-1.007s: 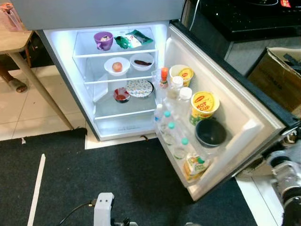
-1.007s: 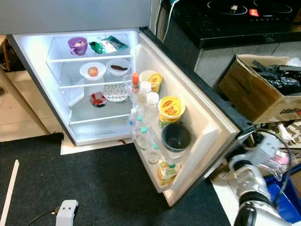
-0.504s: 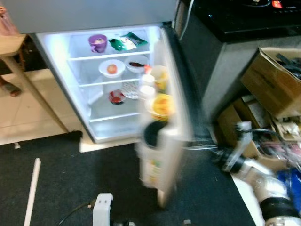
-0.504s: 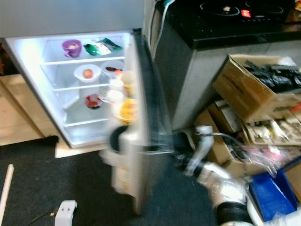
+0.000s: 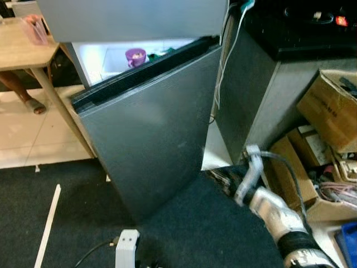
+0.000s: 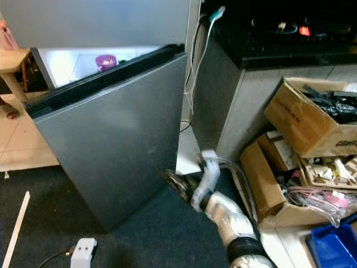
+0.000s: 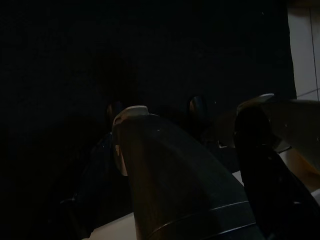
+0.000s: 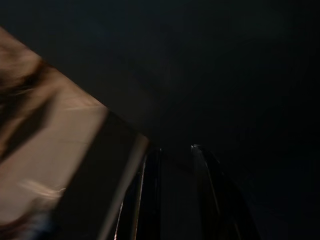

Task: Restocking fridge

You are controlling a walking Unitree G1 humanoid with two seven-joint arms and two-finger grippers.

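The grey fridge door (image 5: 150, 128) stands almost closed, leaving a narrow lit gap at its top left. Through that gap I see a purple cup (image 5: 135, 56) on the top shelf. My right arm reaches low across the dark mat, and my right gripper (image 5: 218, 177) sits blurred by the door's lower right corner. In the dark right wrist view its fingers (image 8: 201, 170) lie close together with nothing between them. My left gripper (image 7: 192, 105) hangs idle in shade, fingers apart.
A wooden table (image 5: 22, 50) and a person's sandalled foot (image 5: 33, 104) are at the left. A dark counter with a stove (image 5: 301, 28) stands to the right of the fridge, with cardboard boxes (image 5: 329, 106) and a blue bin (image 6: 334, 245) below it. A white part of my left gripper hangs over the mat.
The fridge door has swung from wide open to nearly closed, hiding the shelves and door racks. My right arm has swept leftward with it. The camera has shifted slightly.
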